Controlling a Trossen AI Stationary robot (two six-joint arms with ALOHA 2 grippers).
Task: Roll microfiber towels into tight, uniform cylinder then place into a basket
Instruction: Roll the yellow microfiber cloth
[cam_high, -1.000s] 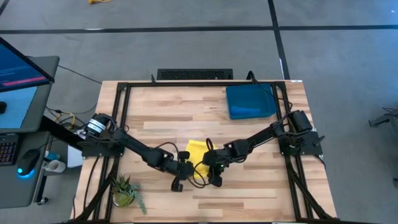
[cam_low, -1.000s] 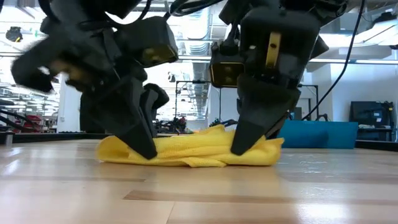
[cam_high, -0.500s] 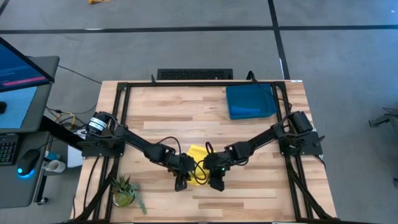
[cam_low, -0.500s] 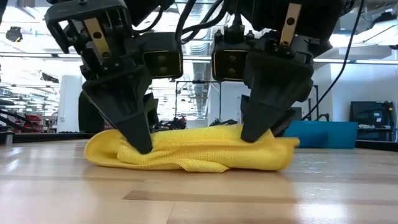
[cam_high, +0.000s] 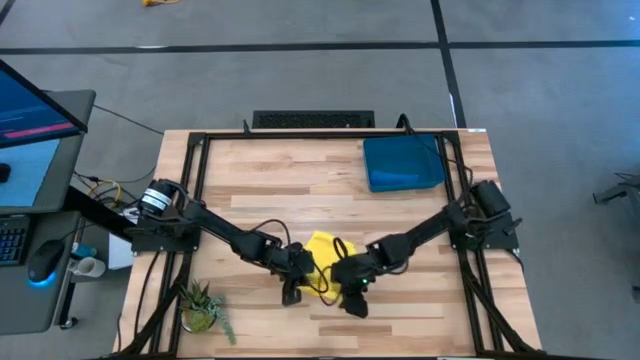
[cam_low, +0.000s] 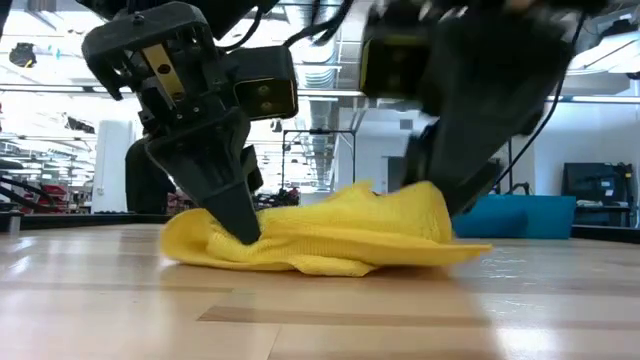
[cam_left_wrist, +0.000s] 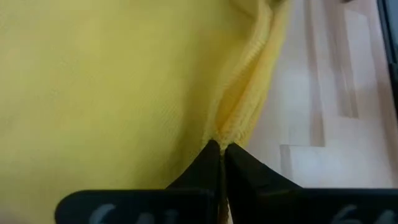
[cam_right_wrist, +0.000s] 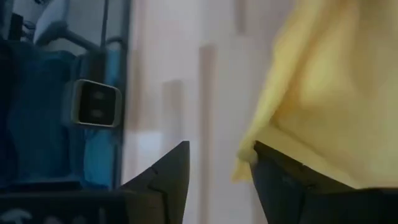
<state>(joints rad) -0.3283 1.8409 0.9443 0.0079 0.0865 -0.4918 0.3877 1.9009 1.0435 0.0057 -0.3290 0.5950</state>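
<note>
While shut tight at the left gripper (cam_left_wrist: 221, 149), pinches a doubled hem of the yellow towel (cam_left_wrist: 93, 81), fingertips meeting with only cloth between them. Seen from table height at the same left gripper (cam_low: 240, 225): presses down into the towel's near-left end, close to the wood. At the right gripper (cam_right_wrist: 217, 152), stands with fingers apart, clamping nothing; shows a loose yellow edge draped just beside one finger (cam_right_wrist: 292, 177), with bare table in the gap.

Outward from both: lies as a rumpled, half-rolled heap, the yellow towel (cam_high: 322, 255), near the front middle of the table (cam_high: 250, 180) between the two grippers. Looks humped on the right side and flat on the left, not yet a tight cylinder.

Judging by the folds: handles soft, light and limp, with no stiffness to hold a roll unaided. Likely sags or unrolls wherever let go. Grips easily thanks to the nubby weave, so little risk of slipping. Best taken at both ends of the roll's leading edge, through all layers, not by a single hem.

Farther off, at the back right: sits well apart, the basket (cam_high: 400, 150), with a brighter blue patch inside, possibly the blue towel (cam_high: 395, 180).
</note>
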